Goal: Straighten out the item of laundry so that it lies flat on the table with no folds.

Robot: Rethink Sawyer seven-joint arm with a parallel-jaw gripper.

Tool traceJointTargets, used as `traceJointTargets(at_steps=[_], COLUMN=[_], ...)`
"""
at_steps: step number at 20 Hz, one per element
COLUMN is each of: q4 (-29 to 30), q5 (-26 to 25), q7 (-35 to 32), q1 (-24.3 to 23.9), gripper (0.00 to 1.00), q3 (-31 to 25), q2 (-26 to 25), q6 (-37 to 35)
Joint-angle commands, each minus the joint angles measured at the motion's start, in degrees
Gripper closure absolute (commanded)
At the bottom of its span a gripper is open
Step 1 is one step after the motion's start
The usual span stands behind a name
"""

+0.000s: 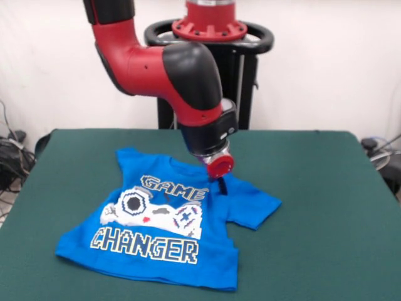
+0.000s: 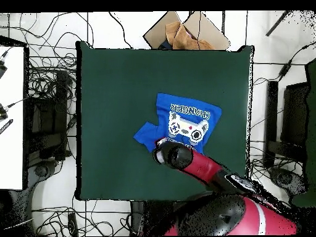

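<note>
While the blue T-shirt (image 1: 164, 226) lies print-up near the middle of the green table (image 1: 319, 207), the gripper (image 1: 222, 185) points down at its collar edge beside one sleeve. Its dark fingertips touch the cloth there; whether the jaws are spread or closed cannot be told.

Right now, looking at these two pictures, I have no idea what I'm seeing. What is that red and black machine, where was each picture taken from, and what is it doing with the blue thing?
The machine is a robot arm on a pedestal behind a table covered in dark green cloth. One picture is taken from across the table, facing the robot. The other looks straight down from above, with the robot's base at the bottom.

On the table lies a small blue T-shirt printed "GAME CHANGER" with a game controller. It is not quite flat: the cloth near one sleeve is bunched.

The arm's tip carries a pincer, which reaches down to the shirt near the collar. Whether it is open or closed on the cloth cannot be told from these pictures.
</note>
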State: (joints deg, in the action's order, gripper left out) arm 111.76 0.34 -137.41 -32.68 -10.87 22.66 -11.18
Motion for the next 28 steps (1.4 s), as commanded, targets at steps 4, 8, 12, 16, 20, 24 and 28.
traceJointTargets(at_steps=[4, 8, 12, 16, 20, 24, 28], q4=[2.9, 3.0, 2.4, 4.7, 7.6, 8.7, 8.9], q5=[9.6, 15.9, 21.0, 22.4, 23.7, 24.7, 24.3], q7=[-9.4, -13.7, -14.3, -10.7, -13.1, -13.5, -11.8], q1=[3.0, 7.8, 10.9, 7.9, 8.4, 9.6, 8.8], gripper=[0.0, 0.0, 0.0, 0.0, 0.0, 0.0, 0.0], q3=[-20.1, -17.3, -15.1, -18.7, -20.8, -21.1, -21.8], q2=[-29.1, -24.9, -23.5, -25.7, -24.1, -22.2, -22.4], q6=[4.7, -0.7, -5.3, -1.3, 3.6, 4.3, 4.9])
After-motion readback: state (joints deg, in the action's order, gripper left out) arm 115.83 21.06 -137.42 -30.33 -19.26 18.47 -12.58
